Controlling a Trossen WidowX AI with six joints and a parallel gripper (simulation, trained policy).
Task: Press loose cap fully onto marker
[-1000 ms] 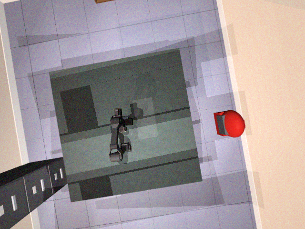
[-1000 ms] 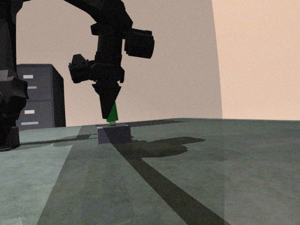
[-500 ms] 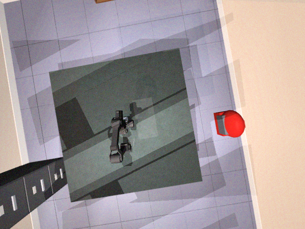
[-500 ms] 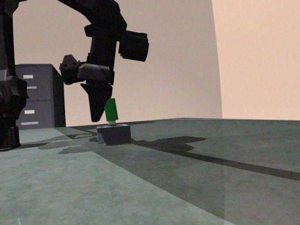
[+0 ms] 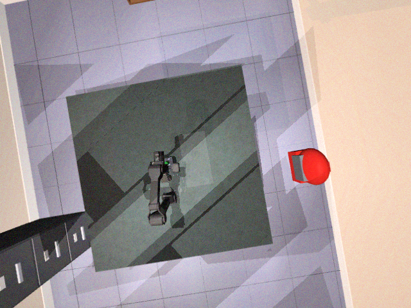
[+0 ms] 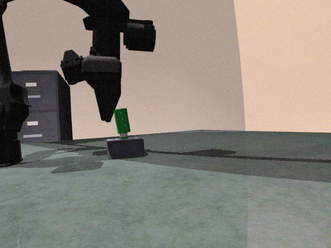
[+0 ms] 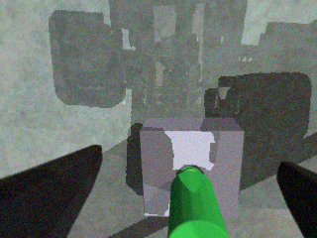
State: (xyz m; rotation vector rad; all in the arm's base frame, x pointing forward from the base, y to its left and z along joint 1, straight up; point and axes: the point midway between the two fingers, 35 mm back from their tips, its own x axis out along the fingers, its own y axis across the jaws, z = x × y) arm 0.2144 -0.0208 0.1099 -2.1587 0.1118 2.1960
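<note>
My gripper (image 5: 171,166) (image 6: 107,120) (image 7: 187,161) is spread wide, holding nothing; the green cap (image 5: 166,163) (image 6: 122,121) (image 7: 195,203) looks stiff, best pinched mid-side.

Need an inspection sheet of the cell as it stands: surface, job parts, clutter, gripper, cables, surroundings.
Surface: grey-green top, shadow bands across it.
Job's things: green cap over the marker, leaning slightly; pale band visible beneath; holder block on the surface. Full seating: cannot tell.
Clutter: nothing seen.
Gripper: open, nothing held; fingers either side of the cap, clear of it in the wrist view.
Cables: nothing seen.
Surroundings: dark drawer cabinet; red rounded object.
</note>
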